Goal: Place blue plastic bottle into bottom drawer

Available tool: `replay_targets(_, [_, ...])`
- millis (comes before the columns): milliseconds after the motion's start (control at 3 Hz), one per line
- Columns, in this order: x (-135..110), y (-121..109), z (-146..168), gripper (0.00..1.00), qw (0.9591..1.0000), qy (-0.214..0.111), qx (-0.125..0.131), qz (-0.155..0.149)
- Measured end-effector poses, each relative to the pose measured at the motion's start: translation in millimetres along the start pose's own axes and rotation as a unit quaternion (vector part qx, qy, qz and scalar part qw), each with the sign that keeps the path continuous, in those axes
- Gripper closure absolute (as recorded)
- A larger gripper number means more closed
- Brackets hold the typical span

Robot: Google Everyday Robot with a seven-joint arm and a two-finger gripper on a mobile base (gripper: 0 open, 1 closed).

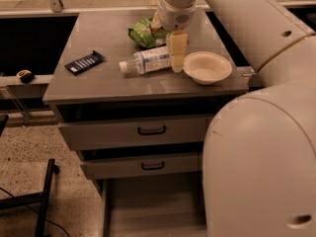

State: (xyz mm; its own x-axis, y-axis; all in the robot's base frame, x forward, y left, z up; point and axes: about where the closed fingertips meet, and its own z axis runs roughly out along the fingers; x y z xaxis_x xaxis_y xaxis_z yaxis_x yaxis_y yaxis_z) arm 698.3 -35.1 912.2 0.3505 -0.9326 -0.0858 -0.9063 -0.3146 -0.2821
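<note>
The blue plastic bottle [147,61] lies on its side on the grey cabinet top [98,83], white cap pointing left. My gripper [177,51] hangs from the white arm, above the bottle's right end and just left of the bowl; it appears to overlap the bottle's base. The bottom drawer [153,206] is pulled out below the two upper drawers, its flat grey floor bare. My arm's large white body hides the drawer's right side.
A white bowl [207,67] sits right of the bottle. A green snack bag [143,33] lies behind the bottle. A dark blue bar [85,62] lies at the left. Two upper drawers with black handles [151,130] are slightly open. A black stand [42,201] is on the floor at left.
</note>
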Motion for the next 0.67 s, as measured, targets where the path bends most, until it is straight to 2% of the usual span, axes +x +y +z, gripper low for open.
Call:
replay_targets(333, [-11, -8, 23, 0.02, 0.9997, -0.015, -0.017, -0.003])
replay_targets(667, [-11, -9, 36, 0.24, 0.9994, -0.021, -0.028, 0.002])
